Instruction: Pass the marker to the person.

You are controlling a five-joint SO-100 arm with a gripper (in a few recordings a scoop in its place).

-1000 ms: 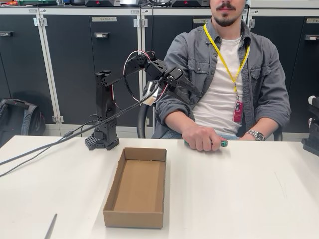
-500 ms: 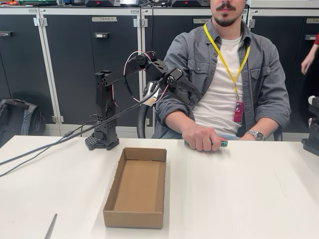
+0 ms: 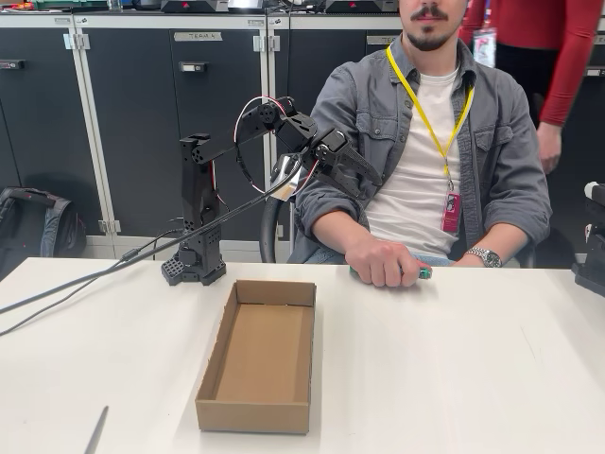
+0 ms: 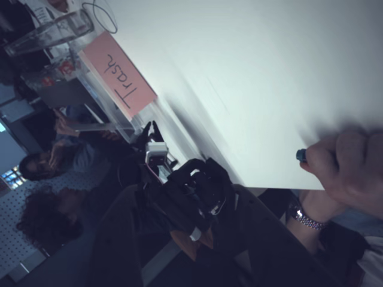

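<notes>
The person (image 3: 425,142) sits behind the table in a grey overshirt with a yellow lanyard. His fist (image 3: 383,263) rests on the table's far edge, closed around the marker (image 3: 424,272), of which only a green end pokes out. In the wrist view the same fist (image 4: 350,173) shows that end (image 4: 301,155) at the table edge, with a wristwatch (image 4: 305,218) below. My gripper (image 3: 369,178) is raised in the air beside his upper arm, up and to the left of the fist. It stands open with nothing in it.
An open cardboard box (image 3: 257,355) lies mid-table in front of the arm's base (image 3: 197,265). A thin grey rod (image 3: 95,430) lies at the front left. Cables trail left. A black device (image 3: 594,255) stands at the right edge. Someone in a red top (image 3: 553,57) stands behind.
Someone in a red top has stepped in behind the seated person at the upper right. The arm, the fist and the marker have not moved.
</notes>
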